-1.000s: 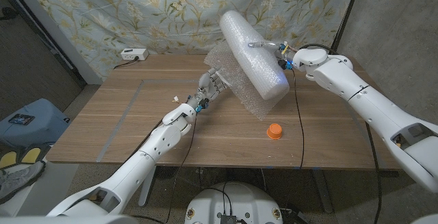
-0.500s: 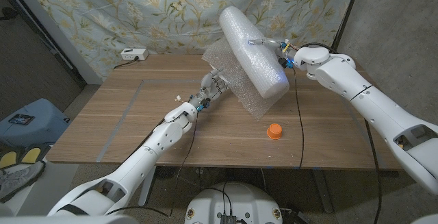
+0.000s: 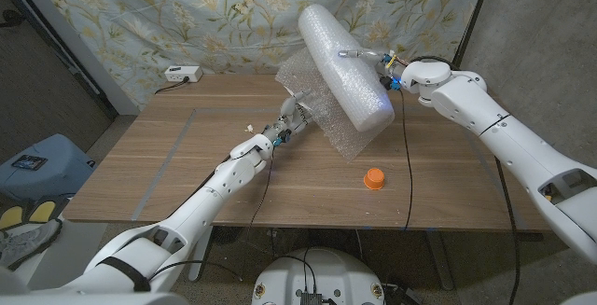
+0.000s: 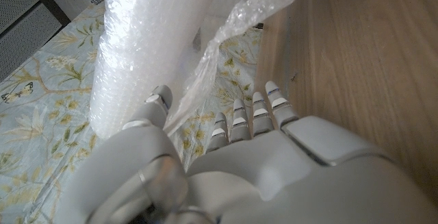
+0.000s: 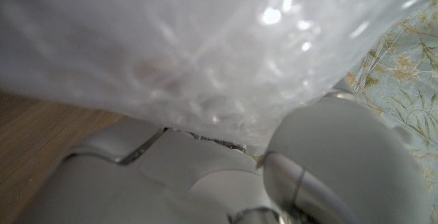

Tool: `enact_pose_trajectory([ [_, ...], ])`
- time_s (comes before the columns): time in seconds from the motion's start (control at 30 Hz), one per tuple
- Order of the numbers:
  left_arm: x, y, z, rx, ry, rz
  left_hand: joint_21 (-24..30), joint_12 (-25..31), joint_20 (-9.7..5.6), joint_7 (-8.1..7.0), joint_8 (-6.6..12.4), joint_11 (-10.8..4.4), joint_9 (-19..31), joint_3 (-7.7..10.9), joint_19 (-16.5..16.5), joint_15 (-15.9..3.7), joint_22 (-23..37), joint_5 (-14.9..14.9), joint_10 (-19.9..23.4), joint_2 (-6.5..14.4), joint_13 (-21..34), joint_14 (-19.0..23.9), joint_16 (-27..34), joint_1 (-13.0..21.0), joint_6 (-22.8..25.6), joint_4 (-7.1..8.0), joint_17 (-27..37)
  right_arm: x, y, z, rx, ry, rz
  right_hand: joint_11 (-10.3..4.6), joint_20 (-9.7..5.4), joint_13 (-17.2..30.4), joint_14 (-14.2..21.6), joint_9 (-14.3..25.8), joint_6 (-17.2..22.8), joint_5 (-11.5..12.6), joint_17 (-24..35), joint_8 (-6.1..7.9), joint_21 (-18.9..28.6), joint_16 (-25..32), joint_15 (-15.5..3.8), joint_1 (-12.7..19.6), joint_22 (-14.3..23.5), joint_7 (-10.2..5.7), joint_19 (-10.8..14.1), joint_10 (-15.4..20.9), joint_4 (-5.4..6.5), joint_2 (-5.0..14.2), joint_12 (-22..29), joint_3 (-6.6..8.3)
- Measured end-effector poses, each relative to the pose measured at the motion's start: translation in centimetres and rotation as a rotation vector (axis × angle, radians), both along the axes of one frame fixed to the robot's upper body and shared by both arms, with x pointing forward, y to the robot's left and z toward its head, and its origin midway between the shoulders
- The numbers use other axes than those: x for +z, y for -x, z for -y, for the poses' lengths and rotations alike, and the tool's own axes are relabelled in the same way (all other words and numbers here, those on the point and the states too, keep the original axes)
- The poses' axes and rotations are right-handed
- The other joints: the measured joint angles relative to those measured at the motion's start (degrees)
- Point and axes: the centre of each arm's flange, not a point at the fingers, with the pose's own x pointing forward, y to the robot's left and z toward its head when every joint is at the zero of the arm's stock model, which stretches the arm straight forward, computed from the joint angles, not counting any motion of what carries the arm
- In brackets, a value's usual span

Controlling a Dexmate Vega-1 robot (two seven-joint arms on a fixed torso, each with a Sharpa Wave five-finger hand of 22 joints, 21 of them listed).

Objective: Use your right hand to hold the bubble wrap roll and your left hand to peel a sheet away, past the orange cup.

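Observation:
My right hand [image 3: 373, 68] holds the big bubble wrap roll [image 3: 343, 65] tilted in the air over the back of the table; in the right wrist view the roll [image 5: 205, 39] presses against that hand [image 5: 205, 176]. A loose sheet [image 3: 322, 114] hangs from the roll down to the table. My left hand [image 3: 290, 118] is at the sheet's left edge. In the left wrist view the sheet's edge [image 4: 205, 66] runs between the thumb and the fingers [image 4: 253, 111] of my left hand [image 4: 226, 169], which stand apart. The orange cup [image 3: 374, 177] stands on the table, nearer than the sheet.
A white power box [image 3: 182, 74] lies at the table's back left corner. A black cable [image 3: 408, 156] runs across the table [image 3: 187, 165] on the right, past the cup. A floral curtain [image 3: 187, 16] hangs close behind the table.
My left hand has reached farther forward, up to the sheet's edge. The roll has risen slightly in my right hand.

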Motion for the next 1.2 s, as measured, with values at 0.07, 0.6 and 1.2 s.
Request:
enact_pose_trajectory([
  [0.07,0.4,0.0,0.3,-0.003,0.002,0.004,0.00,0.09,0.10,0.13,0.00,-0.02,0.00,0.00,0.54,-0.02,0.00,0.00,0.24,-0.11,0.00,0.57,0.00,0.72,0.31,0.00,0.00,0.0,0.0,0.0,0.000,0.000,0.000,0.00,0.00,0.00,0.00,0.03,0.00,0.00,0.00,-0.11,0.00,0.00,0.00,0.00,0.00,0.00,0.00,0.00,0.00,0.00,-0.01,0.00],
  [0.6,1.0,0.1,2.1,-0.009,-0.024,-0.040,1.92,2.94,-0.27,0.20,1.91,-2.00,0.00,-0.41,7.09,-2.35,0.20,0.22,8.95,-0.67,0.40,8.46,1.88,8.59,9.29,0.40,0.16,-0.2,0.2,0.1,0.007,0.002,-0.003,0.05,0.00,0.01,-0.02,0.03,0.00,-0.06,0.28,-0.33,0.00,-0.21,0.02,0.08,0.00,-0.01,0.00,-0.06,0.00,-0.07,-0.20,0.00],
  [1.2,0.0,1.3,2.1,0.136,0.005,-0.126,6.95,12.72,-5.10,-1.24,7.73,-13.75,0.84,-2.71,19.44,-13.34,0.80,-0.50,40.16,2.69,4.20,35.30,7.16,18.68,40.63,0.97,-0.01,-1.1,0.4,0.6,0.014,-0.004,-0.022,-0.02,0.00,-0.32,-0.03,0.10,0.19,0.01,0.54,-0.45,-0.36,-0.21,0.03,0.28,0.00,-0.21,0.00,0.01,0.15,-0.15,0.02,-0.29],
])
